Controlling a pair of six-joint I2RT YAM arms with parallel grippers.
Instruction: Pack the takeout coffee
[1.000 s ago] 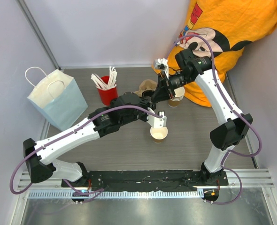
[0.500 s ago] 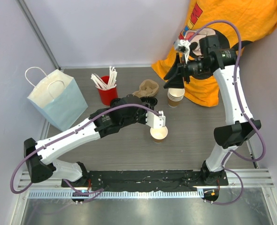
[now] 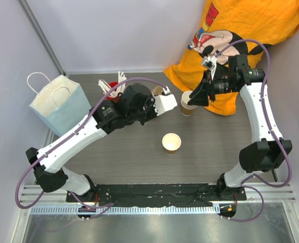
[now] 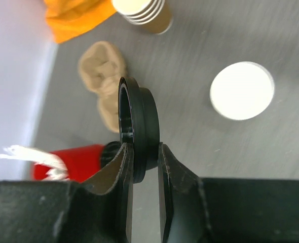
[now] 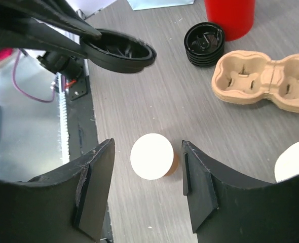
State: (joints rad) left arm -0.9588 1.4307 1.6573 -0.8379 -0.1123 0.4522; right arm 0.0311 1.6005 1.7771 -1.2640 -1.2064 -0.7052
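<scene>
The brown paper cup (image 3: 171, 143) stands open and upright mid-table, white inside (image 5: 152, 156), with no lid on it. My left gripper (image 3: 163, 100) hovers behind the cup, away from it, shut on a round black lid (image 4: 138, 126) that it holds on edge by the rim. The same lid (image 5: 120, 50) shows in the right wrist view, up off the table. My right gripper (image 3: 196, 96) hangs open and empty by the stack of spare cups (image 3: 189, 104). Seen from its wrist, the lone cup lies far below between its fingers (image 5: 96, 177).
A stack of black lids (image 5: 204, 43) sits beside the pulp carrier tray (image 5: 261, 83) and the red cup of white sticks (image 3: 115, 96). A light blue paper bag (image 3: 61, 107) stands at the left. An orange cloth (image 3: 240, 30) is at the back right.
My left gripper has turned high over the table and swung back toward the red cup. My right gripper has drawn away to the right and opened.
</scene>
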